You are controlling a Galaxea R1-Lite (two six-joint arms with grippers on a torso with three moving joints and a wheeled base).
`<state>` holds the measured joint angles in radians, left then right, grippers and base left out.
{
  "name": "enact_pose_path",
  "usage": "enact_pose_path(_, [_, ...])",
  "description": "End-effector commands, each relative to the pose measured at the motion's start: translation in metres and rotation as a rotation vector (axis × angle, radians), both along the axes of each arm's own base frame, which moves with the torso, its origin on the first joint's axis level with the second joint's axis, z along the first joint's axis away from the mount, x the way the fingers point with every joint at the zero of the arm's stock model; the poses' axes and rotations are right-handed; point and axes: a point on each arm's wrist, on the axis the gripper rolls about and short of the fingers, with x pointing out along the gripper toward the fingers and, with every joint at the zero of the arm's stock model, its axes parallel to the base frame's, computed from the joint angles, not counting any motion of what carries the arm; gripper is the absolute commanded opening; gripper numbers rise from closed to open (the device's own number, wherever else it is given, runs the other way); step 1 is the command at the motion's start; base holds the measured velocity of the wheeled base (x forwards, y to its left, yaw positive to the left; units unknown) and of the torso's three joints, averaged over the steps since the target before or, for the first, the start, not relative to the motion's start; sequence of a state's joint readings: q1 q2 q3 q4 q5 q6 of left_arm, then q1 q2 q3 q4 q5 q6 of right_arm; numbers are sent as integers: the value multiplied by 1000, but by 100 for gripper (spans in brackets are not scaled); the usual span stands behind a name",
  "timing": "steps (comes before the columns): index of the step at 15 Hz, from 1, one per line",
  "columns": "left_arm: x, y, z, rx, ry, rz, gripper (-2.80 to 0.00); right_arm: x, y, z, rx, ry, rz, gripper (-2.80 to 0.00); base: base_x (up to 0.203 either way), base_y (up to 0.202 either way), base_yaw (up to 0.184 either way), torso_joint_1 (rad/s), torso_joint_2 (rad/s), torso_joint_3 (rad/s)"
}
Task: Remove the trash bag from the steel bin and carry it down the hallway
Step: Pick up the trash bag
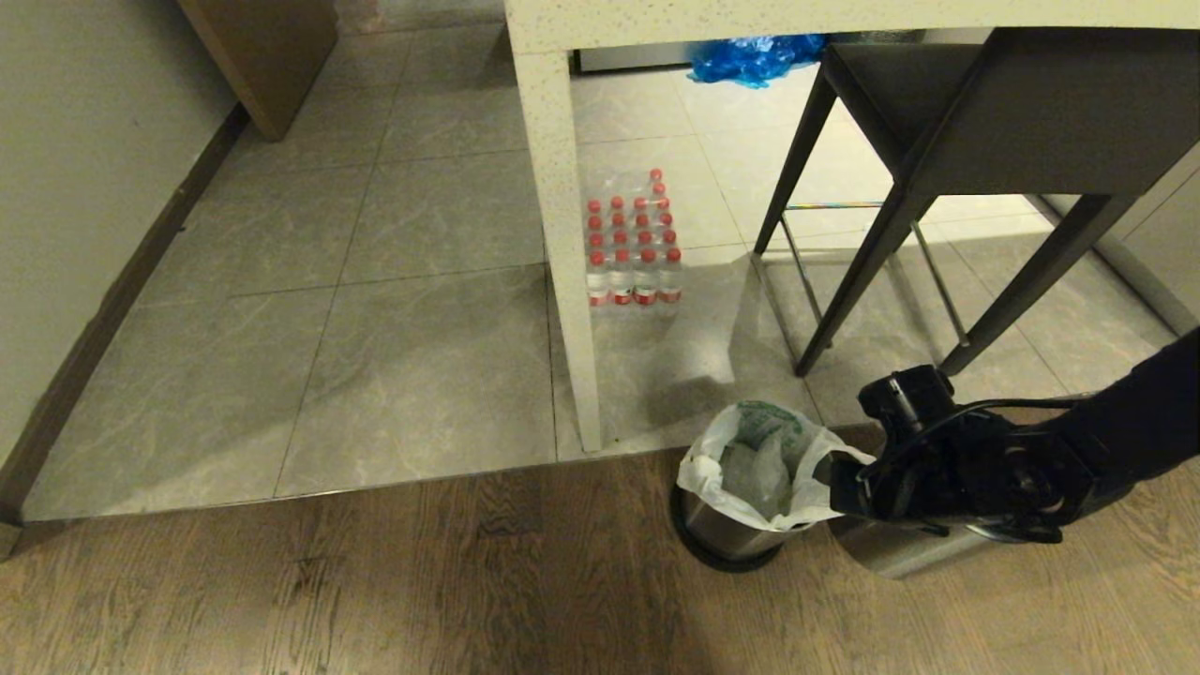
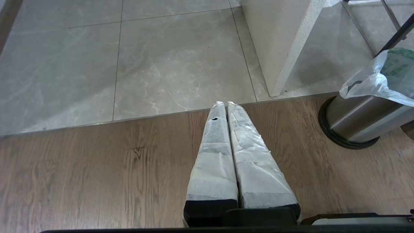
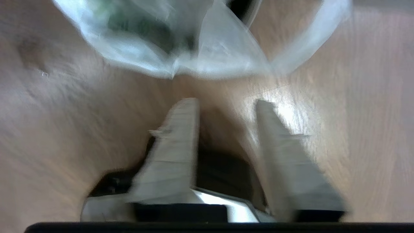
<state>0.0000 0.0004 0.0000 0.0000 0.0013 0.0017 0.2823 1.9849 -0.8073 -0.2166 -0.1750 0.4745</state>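
Wood floor holds steel bin (image 1: 727, 534) lined with trash bag (image 1: 755, 464)

Head view: high vantage, angled forward and down across the wood floor (image 1: 375, 581) onto grey tiles (image 1: 422, 375), a counter leg (image 1: 562, 234) and a stool (image 1: 984, 122). Left wrist view: low, close above the same wood floor, facing along its own fingers (image 2: 226, 155) toward the tile edge. Right wrist view: very close, blurred, looking past its fingers (image 3: 181, 136) at the trash bag (image 3: 194, 48). Shared: the steel bin (image 1: 727, 534) appears in the head view and at the edge of the left wrist view (image 2: 362, 123); the bag appears in all three.
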Motion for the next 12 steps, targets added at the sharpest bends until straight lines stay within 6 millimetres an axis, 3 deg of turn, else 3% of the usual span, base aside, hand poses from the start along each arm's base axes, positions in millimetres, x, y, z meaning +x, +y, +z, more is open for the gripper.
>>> enact_pose_path(1, [0, 0, 0, 0, 1, 1, -280, -9, -3, -10, -32, 42, -18, 0, 0, 0, 0, 0, 0, 0])
enact_pose_path(6, [0, 0, 0, 0, 1, 0, -280, -2, -11, -36, -56, 103, -68, 0, 0, 0, 0, 0, 0, 0])
enact_pose_path(10, [0, 0, 0, 0, 1, 0, -280, 32, -4, -57, 9, 13, -136, 0, 0, 0, 0, 0, 0, 0])
enact_pose_path(12, [0, 0, 0, 0, 1, 0, -280, 54, 1, -53, 40, -57, -146, 0, 0, 0, 0, 0, 0, 0])
